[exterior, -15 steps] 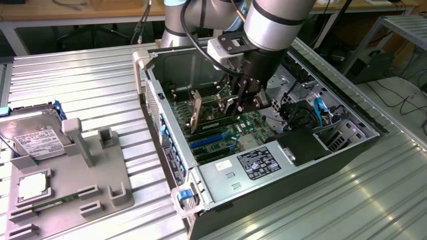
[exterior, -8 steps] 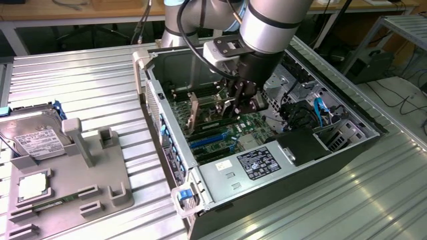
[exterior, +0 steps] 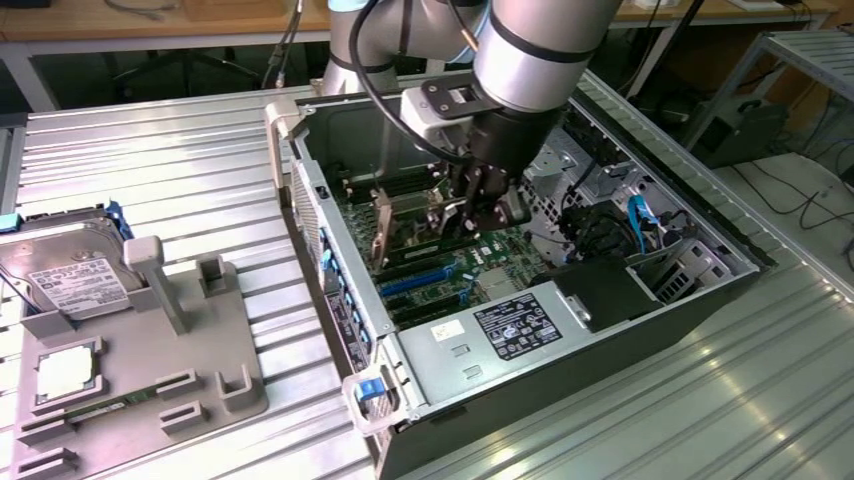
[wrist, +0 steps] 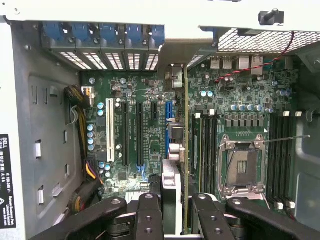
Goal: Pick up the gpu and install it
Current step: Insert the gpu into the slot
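My gripper [exterior: 475, 215] is down inside the open computer case [exterior: 310, 215], shut on the gpu [exterior: 416, 252]. In the wrist view the gpu [wrist: 186, 130] shows edge-on as a thin green board between my black fingers [wrist: 150, 215], its silver bracket toward the case's rear wall. It hangs upright over the green motherboard [wrist: 150, 100], beside the blue expansion slot [wrist: 168, 125] and alongside the memory slots [wrist: 205, 145]. Whether its lower edge touches a slot I cannot tell.
A white slot [wrist: 109, 130] and two black slots [wrist: 136, 132] lie farther over. The open processor socket [wrist: 244, 167] sits past the memory. A power supply [exterior: 514, 330] fills the case's near end. Outside stands a grey holder [exterior: 200, 370] with a hard drive [exterior: 74, 280] and a processor chip [exterior: 64, 372].
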Controlling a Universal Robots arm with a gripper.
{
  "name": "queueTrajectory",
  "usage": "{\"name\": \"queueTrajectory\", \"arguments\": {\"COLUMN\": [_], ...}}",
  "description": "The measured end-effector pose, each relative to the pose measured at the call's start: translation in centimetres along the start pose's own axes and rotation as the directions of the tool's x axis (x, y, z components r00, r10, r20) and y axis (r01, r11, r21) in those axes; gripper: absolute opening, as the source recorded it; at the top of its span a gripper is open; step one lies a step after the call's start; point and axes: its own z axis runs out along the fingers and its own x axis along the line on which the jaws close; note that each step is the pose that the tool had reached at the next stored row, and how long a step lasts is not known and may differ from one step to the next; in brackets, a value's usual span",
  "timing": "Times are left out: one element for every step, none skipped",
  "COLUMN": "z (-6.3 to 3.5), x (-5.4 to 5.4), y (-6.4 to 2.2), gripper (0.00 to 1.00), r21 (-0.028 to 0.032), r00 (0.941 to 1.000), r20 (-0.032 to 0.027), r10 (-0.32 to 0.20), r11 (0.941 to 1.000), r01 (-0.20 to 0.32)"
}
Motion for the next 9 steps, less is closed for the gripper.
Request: {"name": "queueTrajectory", "arguments": {"z": [0.1,0.23,0.36,0.48,0.6,0.62,0.62,0.64,0.64], "x": [0.01,0.02,0.04,0.05,0.07,0.07,0.07,0.07,0.07], "y": [0.01,0.01,0.01,0.01,0.0,0.0,0.01,0.0,0.0], "gripper": [0.28,0.28,0.28,0.28,0.28,0.28,0.28,0.28,0.28], "r21": [-0.0025,-0.0048,-0.0062,-0.007,-0.0079,-0.008,-0.0081,-0.008,-0.008], "r00": [1.0,1.0,1.0,1.0,1.0,1.0,1.0,1.0,1.0], "r20": [0.0,-0.0001,-0.0002,-0.0002,-0.0002,-0.0003,-0.0005,-0.0001,-0.0001], "r10": [0.001,0.002,0.002,0.002,0.002,0.002,0.002,0.002,0.002], "r11": [1.0,1.0,1.0,1.0,1.0,1.0,1.0,1.0,1.0], "r01": [-0.001,-0.002,-0.002,-0.002,-0.002,-0.002,-0.002,-0.002,-0.002]}}
